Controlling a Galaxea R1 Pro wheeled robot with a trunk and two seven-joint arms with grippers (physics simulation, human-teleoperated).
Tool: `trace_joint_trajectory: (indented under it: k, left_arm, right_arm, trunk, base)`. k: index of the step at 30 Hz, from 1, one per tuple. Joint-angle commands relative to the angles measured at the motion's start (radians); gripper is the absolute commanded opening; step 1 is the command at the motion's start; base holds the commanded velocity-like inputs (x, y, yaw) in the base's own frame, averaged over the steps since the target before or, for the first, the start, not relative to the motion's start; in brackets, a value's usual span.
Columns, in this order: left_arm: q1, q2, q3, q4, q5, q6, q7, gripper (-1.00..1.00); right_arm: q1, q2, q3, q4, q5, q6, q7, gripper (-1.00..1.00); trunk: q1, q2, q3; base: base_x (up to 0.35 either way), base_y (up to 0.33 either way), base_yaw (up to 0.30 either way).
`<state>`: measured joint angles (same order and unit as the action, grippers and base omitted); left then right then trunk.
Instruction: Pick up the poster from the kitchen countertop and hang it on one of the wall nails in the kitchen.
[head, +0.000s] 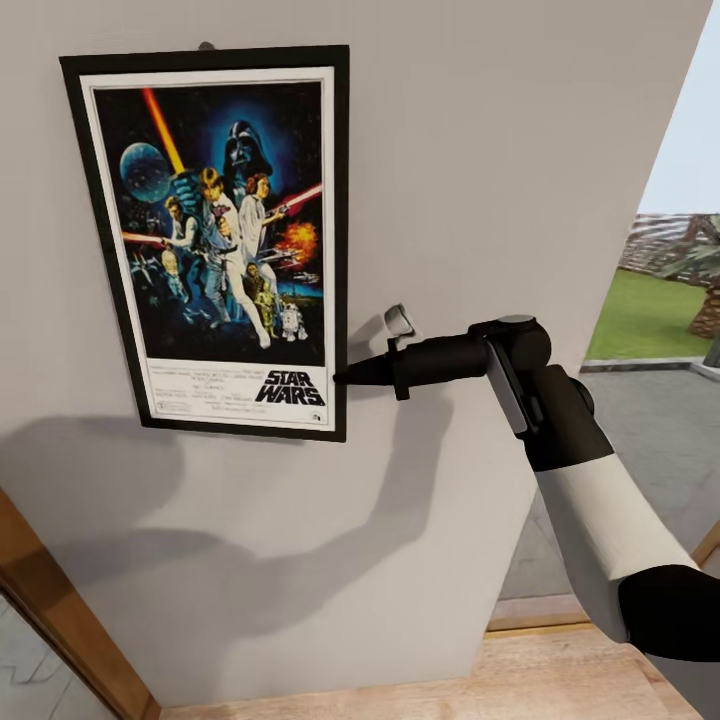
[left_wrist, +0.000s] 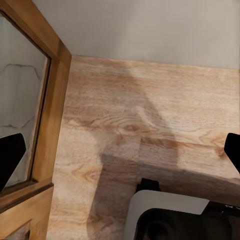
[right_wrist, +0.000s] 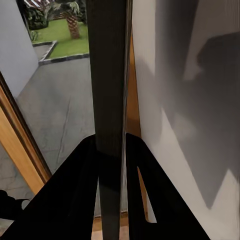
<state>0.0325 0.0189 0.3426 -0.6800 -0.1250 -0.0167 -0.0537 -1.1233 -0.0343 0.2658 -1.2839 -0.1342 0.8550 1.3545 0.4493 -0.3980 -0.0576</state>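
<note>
Wooden flooring (left_wrist: 150, 125) lies below the left gripper (left_wrist: 120, 155), whose dark fingers stand wide apart with nothing between them. Further out, the right gripper (head: 345, 378) pinches the right edge of the poster (head: 215, 240), its black fingers (right_wrist: 75, 200) clamped on the thin frame. Behind it, the poster is held a little off the light-grey wall (head: 480, 180), a nail (head: 206, 45) showing at its top edge.

A plain light-grey wall (head: 480, 180) is catching soft grey shadows. Pale wood-grain plank flooring (left_wrist: 150, 115) is running below it. A honey-brown wooden door frame (head: 60, 600) is bordering it, and daylight is showing a green lawn (head: 645, 315) outside.
</note>
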Motion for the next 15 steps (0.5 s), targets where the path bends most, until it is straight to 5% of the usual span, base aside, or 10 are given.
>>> trace_joint_trajectory:
  k: [1,2,3,4,5,15]
  left_arm:
    - [0.000,0.000,0.004,-0.001,-0.010,-0.002,-0.006,1.00]
    - [0.000,0.001,0.004,-0.001,-0.010,-0.001,-0.006,1.00]
    - [0.000,0.001,0.004,-0.001,-0.010,-0.002,-0.006,1.00]
    - [0.000,0.002,0.004,-0.001,-0.010,-0.002,-0.006,1.00]
    - [0.000,0.002,0.004,-0.001,-0.010,-0.002,-0.006,1.00]
    - [0.000,0.003,0.004,-0.001,-0.010,-0.002,-0.006,1.00]
  right_arm:
    - [-0.001,-0.001,0.002,0.000,-0.006,0.009,-0.002,-1.00]
    - [-0.002,-0.032,0.087,-0.041,-0.111,-0.020,0.071,-1.00]
    - [-0.066,-0.030,0.090,-0.146,-0.112,-0.047,0.118,-1.00]
    - [-0.062,-0.026,0.088,-0.141,-0.094,-0.048,0.115,1.00]
    - [-0.001,-0.001,0.001,0.000,-0.006,0.009,-0.002,1.00]
    - [-0.001,-0.001,0.001,0.000,-0.007,0.010,-0.003,1.00]
  trunk:
    - [0.001,-0.002,-0.002]
    - [0.001,-0.002,-0.002]
    - [0.001,-0.002,-0.002]
    - [0.001,-0.002,-0.002]
    - [0.001,-0.002,-0.002]
    - [0.001,-0.002,-0.002]
  base:
    - [0.070,0.000,0.000]
    - [0.140,0.000,0.000]
    - [0.108,0.000,0.000]
    - [0.086,0.000,0.000]
    - [0.055,0.000,0.000]
    - [0.014,0.000,0.000]
